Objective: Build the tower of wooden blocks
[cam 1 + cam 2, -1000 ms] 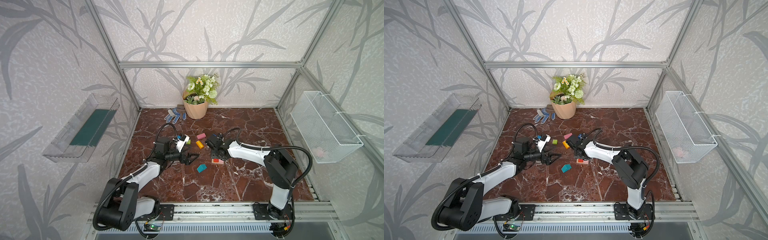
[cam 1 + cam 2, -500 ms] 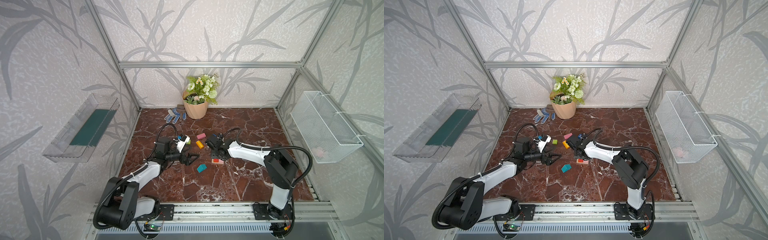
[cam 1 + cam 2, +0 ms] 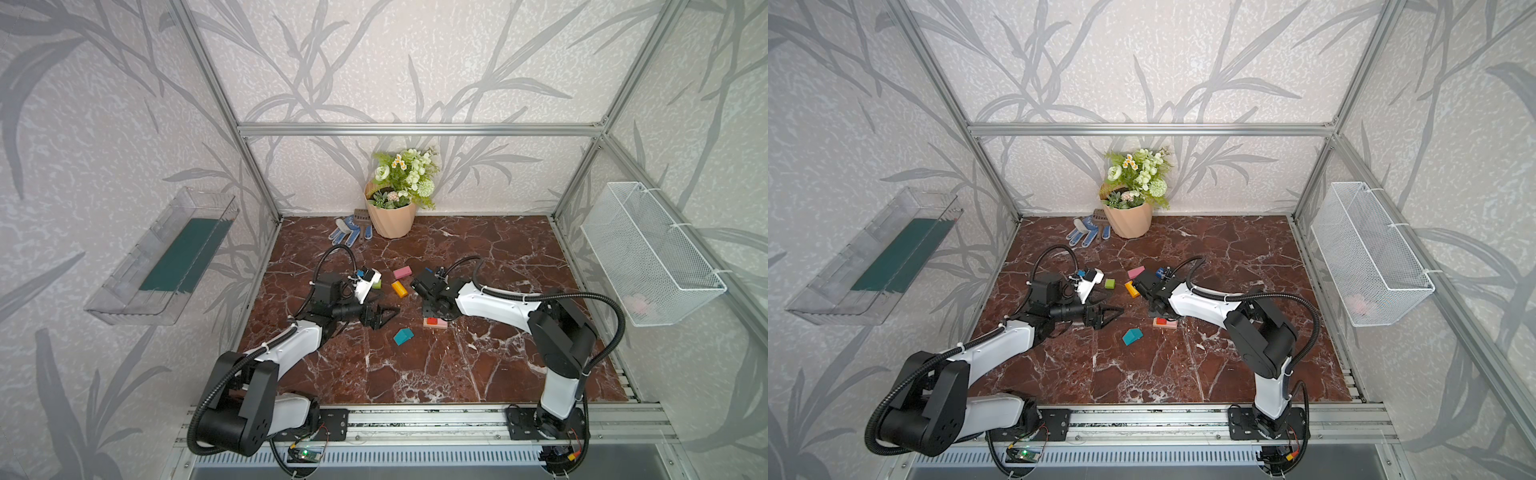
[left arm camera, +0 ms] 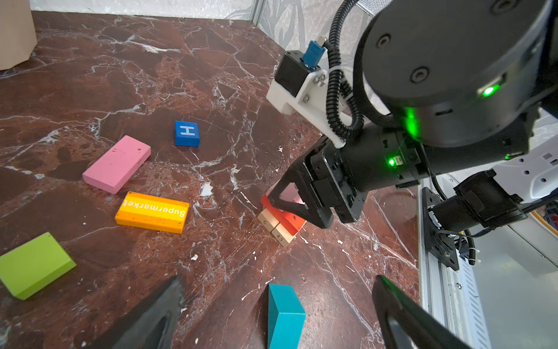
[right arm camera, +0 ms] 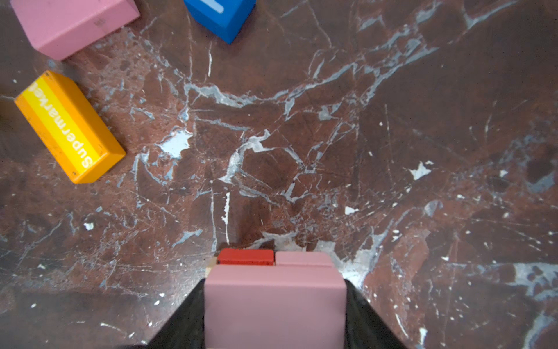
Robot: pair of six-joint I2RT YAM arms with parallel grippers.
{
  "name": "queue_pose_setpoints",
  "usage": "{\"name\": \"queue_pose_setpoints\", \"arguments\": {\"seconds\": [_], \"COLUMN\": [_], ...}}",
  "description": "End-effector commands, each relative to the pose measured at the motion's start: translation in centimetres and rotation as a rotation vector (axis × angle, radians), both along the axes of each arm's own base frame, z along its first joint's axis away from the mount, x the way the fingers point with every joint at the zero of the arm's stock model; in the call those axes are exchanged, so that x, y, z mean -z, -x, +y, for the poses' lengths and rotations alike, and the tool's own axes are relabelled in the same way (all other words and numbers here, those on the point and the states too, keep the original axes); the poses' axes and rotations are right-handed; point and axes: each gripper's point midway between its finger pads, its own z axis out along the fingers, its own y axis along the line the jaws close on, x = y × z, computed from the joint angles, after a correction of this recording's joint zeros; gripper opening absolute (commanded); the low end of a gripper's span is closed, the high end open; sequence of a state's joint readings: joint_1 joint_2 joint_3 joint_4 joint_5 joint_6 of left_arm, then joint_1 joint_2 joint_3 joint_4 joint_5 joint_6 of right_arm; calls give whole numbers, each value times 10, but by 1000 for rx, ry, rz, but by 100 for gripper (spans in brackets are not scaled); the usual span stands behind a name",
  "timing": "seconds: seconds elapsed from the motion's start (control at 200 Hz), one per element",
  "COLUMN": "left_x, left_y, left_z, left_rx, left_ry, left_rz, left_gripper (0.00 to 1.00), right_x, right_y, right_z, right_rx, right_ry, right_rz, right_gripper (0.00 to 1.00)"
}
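One pink block (image 5: 274, 311), clamped in our right gripper (image 5: 273, 285), hovers over the tower (image 4: 283, 222); we should square it before releasing

The tower (image 4: 279, 225) is low: two tan blocks (image 4: 273, 226) lie side by side on the floor, and on them lie a red block (image 5: 245, 256) and a pink block (image 5: 302, 259), also side by side. A second pink block (image 5: 274, 320) is gripped flat between the fingers of the right gripper (image 5: 275, 297), just over this layer; whether it touches the layer I cannot tell. Apart from the tower, a pink oblong (image 4: 117, 164), an orange block (image 4: 152, 212) with the word "Supermarket", a blue cube (image 4: 187, 133) with a white "H" and a green block (image 4: 34, 265) lie flat, and a teal piece (image 3: 403, 336) lies near the tower.
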State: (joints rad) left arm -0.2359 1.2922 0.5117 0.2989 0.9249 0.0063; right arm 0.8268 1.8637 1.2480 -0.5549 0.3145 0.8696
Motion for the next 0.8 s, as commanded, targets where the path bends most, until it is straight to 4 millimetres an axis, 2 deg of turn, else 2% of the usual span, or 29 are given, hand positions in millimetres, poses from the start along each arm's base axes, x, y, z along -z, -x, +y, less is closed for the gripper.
{"name": "queue_pose_setpoints", "arguments": {"seconds": [0.0,0.12,0.395,0.605,0.745,0.79,0.795], "left_x": [-5,-5,-4,-4,-1,-2,-2], "left_y": [-4,-4,-5,-7,-15,-15,-15], "left_z": [-3,-3,-3,-2,5,7,8], "left_rx": [14,16,13,1,-77,-91,-92], "left_ry": [-11,-13,-17,-24,-47,-47,-47], "left_rz": [-32,-29,-29,-29,-44,-57,-58], "left_gripper": [99,99,99,99,99,99,99], "right_x": [-2,-4,-10,-30,-43,-39,-44], "right_y": [4,4,5,6,5,6,6], "right_z": [-5,-5,-3,2,3,1,1], "right_rx": [13,11,-1,-39,-71,-78,-78], "right_ry": [14,12,3,-12,-37,-31,-41], "right_rz": [-1,-8,-26,-80,-124,-130,-140], "right_gripper": [66,71,75,80,82,83,83]}}
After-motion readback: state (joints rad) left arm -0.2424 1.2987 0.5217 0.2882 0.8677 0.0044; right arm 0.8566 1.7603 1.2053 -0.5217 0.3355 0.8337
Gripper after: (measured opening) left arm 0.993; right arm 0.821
